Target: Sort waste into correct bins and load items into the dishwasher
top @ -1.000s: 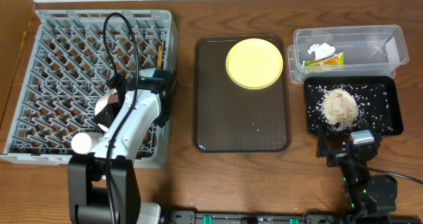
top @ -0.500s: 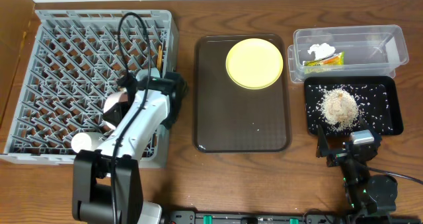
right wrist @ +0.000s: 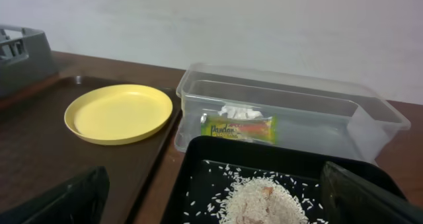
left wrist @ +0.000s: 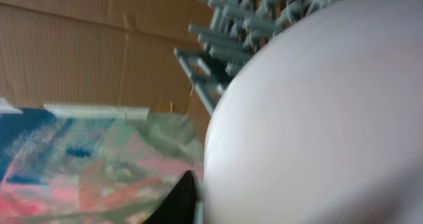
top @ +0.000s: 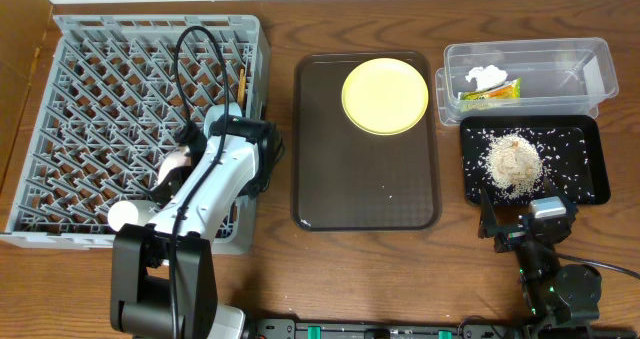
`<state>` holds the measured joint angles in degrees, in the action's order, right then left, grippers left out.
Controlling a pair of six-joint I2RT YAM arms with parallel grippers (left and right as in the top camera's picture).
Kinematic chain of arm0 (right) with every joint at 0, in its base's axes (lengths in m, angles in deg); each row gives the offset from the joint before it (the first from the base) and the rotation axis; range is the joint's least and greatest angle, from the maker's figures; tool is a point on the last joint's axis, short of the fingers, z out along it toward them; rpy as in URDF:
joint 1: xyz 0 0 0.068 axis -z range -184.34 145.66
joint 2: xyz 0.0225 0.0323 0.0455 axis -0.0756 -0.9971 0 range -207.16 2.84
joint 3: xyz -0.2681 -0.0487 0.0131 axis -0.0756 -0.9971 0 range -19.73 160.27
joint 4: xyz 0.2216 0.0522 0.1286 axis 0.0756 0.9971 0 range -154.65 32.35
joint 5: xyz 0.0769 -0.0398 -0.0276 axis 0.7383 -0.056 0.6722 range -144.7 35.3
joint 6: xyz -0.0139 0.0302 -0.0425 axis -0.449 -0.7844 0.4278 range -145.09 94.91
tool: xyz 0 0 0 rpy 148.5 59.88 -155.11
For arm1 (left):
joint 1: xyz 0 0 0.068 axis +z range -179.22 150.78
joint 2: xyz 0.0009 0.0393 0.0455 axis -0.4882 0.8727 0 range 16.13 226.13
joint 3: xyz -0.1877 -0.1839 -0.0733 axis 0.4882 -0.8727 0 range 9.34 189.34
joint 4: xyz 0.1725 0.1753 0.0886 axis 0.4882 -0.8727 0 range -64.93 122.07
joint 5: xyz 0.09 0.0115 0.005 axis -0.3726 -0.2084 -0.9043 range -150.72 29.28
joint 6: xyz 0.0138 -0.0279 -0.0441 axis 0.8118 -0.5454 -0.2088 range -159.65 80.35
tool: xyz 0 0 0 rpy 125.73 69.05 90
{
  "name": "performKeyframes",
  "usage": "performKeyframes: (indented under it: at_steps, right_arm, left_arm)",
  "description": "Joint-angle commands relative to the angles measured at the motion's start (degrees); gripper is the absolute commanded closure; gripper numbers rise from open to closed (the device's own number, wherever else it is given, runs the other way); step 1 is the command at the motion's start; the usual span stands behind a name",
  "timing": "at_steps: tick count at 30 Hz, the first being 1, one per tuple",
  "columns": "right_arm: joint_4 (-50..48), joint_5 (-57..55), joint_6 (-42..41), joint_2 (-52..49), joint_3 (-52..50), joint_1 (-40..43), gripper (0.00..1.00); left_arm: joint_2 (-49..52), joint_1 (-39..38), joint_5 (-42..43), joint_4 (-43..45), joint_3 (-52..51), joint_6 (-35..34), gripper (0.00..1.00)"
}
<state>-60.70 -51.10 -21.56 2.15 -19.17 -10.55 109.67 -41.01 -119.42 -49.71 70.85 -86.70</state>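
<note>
White ware, the white bowl (left wrist: 317,118), fills the left wrist view, right up against the left gripper (top: 186,159). Only one dark fingertip (left wrist: 180,196) shows at the bowl's edge, so I cannot tell whether those jaws pinch the bowl or stand off it. Grey pegs of the dish rack (top: 100,99) rise just behind the bowl. From overhead, the left arm folds over the rack's right-hand part, and the bowl is a pale patch under the wrist. One thin wooden chopstick (top: 241,85) lies among the pegs near the rack's right edge.

The right gripper (right wrist: 213,205) sits low at the near edge of the table (top: 300,34), jaws spread wide with nothing between them. Just beyond it lies the black tray (top: 590,144), which carries a mound of rice scraps (top: 512,161) with loose grains scattered around. Behind the tray stands the clear tub (top: 595,59), with the white tissue (top: 485,76) and the green-yellow wrapper (top: 490,92) at its left end. Left of both, the brown serving tray (top: 365,189) bears the yellow plate (top: 385,96) in its far right corner.
</note>
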Motion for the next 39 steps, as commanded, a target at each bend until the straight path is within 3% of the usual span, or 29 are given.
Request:
performKeyframes:
  at_steps: [1, 12, 24, 29, 33, 39]
  right_arm:
    - [0.0, -0.1, -0.7, 0.2, -0.2, 0.2, 0.01]
    - [0.0, -0.1, -0.7, 0.2, -0.2, 0.2, 0.01]
    - [0.0, -0.1, -0.7, 0.2, -0.2, 0.2, 0.01]
    - [0.0, -0.1, -0.7, 0.2, -0.2, 0.2, 0.01]
    - [0.0, -0.1, -0.7, 0.2, -0.2, 0.2, 0.01]
    - [0.0, -0.1, -0.7, 0.2, -0.2, 0.2, 0.01]
  left_arm:
    - [0.2, 0.0, 2.8, -2.4, 0.0, -7.7, 0.65]
    - [-2.4, -0.5, 6.5, -5.4, 5.2, -6.1, 0.31]
    - [-3.0, -0.6, 9.0, -4.0, 9.7, -4.2, 0.18]
    - [-3.0, -0.6, 9.6, -2.6, 9.7, -3.4, 0.17]
    - [-3.0, -0.5, 15.6, 0.2, 9.7, -3.4, 0.16]
    - [-3.0, -0.5, 17.8, 2.9, 9.7, -3.4, 0.11]
